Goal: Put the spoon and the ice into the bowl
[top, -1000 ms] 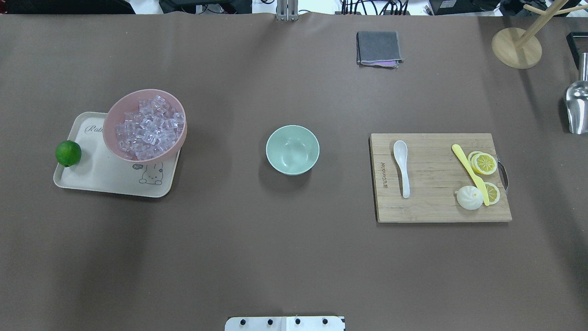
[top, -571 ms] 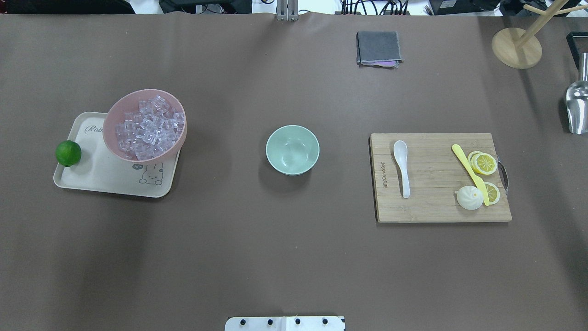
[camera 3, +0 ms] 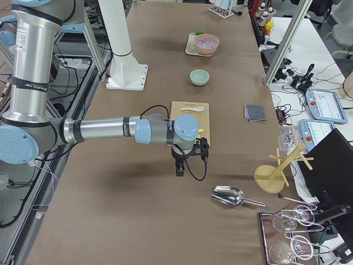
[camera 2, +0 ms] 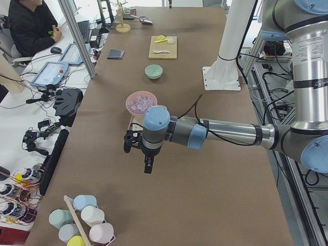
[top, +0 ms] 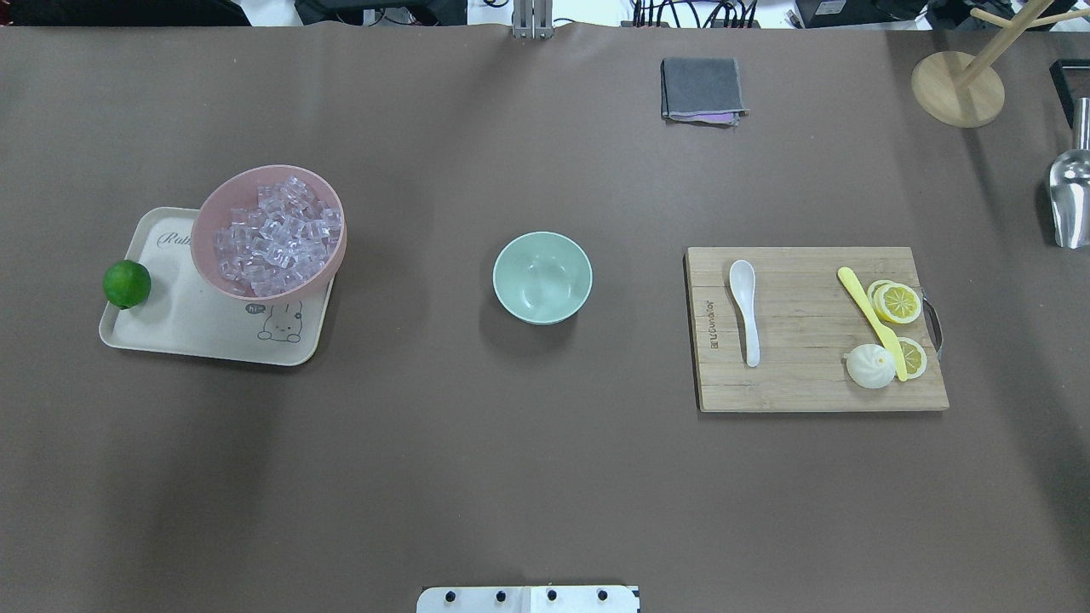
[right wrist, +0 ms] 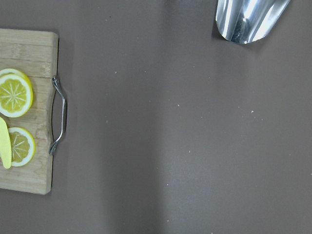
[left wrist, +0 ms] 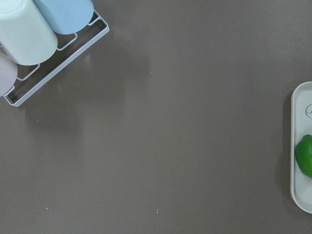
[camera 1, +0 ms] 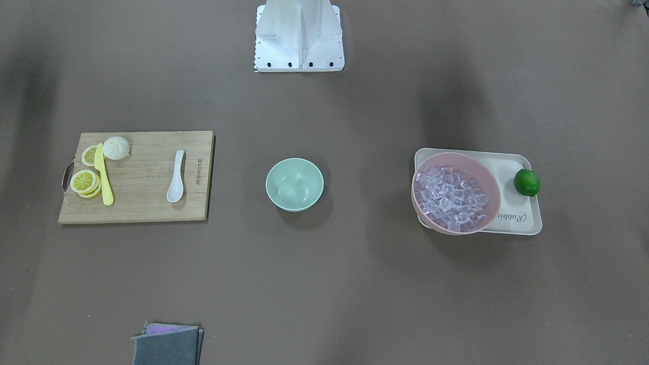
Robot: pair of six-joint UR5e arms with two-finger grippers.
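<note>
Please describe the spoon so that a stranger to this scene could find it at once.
Find the wooden cutting board on the robot's right side. The spoon lies alone on its half nearer the green bowl. It is white with a deep scoop, unlike the long yellow knife by the lemon slices.

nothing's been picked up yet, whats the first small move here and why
Probably swing the right gripper inward over the cutting board toward the spoon. The bowl is empty, the spoon lies free on that arm's side, and the gripper hangs out past the board's handle end.
</note>
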